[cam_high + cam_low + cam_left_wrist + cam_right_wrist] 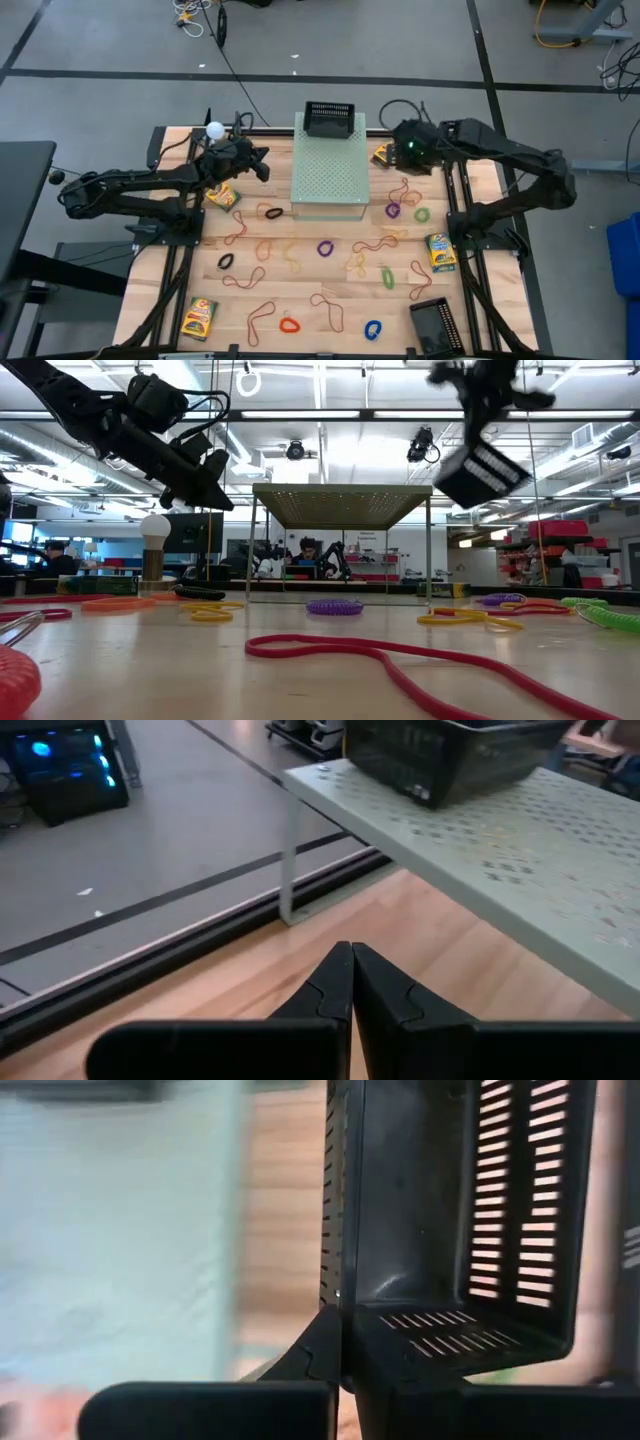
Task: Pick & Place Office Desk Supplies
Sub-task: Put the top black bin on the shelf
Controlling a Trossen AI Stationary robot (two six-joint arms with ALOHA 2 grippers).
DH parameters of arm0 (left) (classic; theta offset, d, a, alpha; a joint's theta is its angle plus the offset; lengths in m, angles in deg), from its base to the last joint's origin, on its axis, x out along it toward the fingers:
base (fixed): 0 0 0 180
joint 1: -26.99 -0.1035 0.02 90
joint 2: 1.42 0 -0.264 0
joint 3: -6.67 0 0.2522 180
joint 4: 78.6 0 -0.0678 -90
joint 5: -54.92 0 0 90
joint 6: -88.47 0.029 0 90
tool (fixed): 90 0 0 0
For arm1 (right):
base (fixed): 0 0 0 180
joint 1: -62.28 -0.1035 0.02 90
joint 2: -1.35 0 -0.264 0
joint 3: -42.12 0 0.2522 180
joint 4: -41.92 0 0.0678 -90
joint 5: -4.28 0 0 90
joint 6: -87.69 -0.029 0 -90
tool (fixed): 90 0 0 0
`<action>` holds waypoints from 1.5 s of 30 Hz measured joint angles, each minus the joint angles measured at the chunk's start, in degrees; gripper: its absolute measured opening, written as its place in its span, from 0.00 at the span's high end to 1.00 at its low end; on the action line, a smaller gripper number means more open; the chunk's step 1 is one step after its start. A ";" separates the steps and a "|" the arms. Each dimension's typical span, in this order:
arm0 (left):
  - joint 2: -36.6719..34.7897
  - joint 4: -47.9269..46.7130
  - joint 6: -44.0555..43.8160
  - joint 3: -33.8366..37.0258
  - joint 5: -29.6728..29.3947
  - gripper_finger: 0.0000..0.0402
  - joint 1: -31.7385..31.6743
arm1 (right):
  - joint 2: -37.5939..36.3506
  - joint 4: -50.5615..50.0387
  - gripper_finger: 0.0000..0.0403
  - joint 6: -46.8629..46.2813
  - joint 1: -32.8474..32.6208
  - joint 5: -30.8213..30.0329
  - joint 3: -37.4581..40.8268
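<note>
- Wooden bench [300, 300] is what I see from above, and it has lots of things lying loose on it.
- Thin orange-brown rubber bands [262, 318] lie all over the near and middle part of the bench.
- Small thick loops lie among them, like a purple loop [325, 248], a blue loop [373, 329] and a red loop [289, 325].
- I count four crayon boxes: one at the near left corner [199, 317], one by the right edge [440, 251], one under my left arm [222, 196], and one at the far right [383, 155].
- A black mesh tray [330, 120] sits on top of the pale-green box [328, 170] at the far middle. From above I see nothing in it.
- Another black mesh tray [435, 325] lies on the bench at the near right.
- My right pincer [343, 1342] is pinched shut on the thin wall of a third black mesh tray [460, 1220]. It holds that tray up in the air, near the far right of the pale-green box.
- My left pincer [352, 982] is shut tight and holds nothing. It hangs above the bench by the far left of the pale-green box.
- I think the job has hardly begun. No band, loop or crayon box seems put away yet, so nearly all of the sorting is left.
</note>
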 joint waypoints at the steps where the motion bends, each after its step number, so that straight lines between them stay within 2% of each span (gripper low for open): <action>1: 0.00 0.00 0.03 0.00 0.68 0.98 -0.65 | 1.54 -0.70 0.97 -2.51 -2.74 -0.60 -2.63; 4: 0.00 0.02 1.62 0.00 3.34 0.98 -2.15 | 8.46 -2.63 0.97 -7.99 -9.65 -1.45 -10.82; 8: 0.00 0.04 4.38 0.00 6.74 0.98 -3.72 | 19.32 -7.00 0.97 -12.29 -14.05 -0.44 -20.53; 14: 0.00 0.04 4.50 0.00 9.87 0.98 -4.54 | 31.39 -10.18 0.97 -13.19 -14.35 -0.51 -32.71; 19: 0.00 0.07 4.48 0.00 10.01 0.98 -4.54 | 36.96 -10.48 0.97 -9.96 -12.54 -1.15 -37.49; 27: 0.00 0.07 4.99 0.00 9.99 0.98 -4.54 | 39.02 -6.10 0.91 -5.73 -11.21 -1.34 -38.31; 36: 0.00 0.04 4.63 0.00 9.99 0.98 -4.43 | 38.90 -2.79 0.74 1.21 -10.57 -0.49 -38.24; 41: 0.00 0.02 3.89 0.00 10.00 0.98 -4.43 | 35.12 -6.10 0.64 7.37 -9.37 -0.78 -38.18; 45: 0.00 0.01 3.88 0.00 10.01 0.98 -4.43 | 30.79 -13.18 0.62 9.23 -6.86 -5.56 -38.18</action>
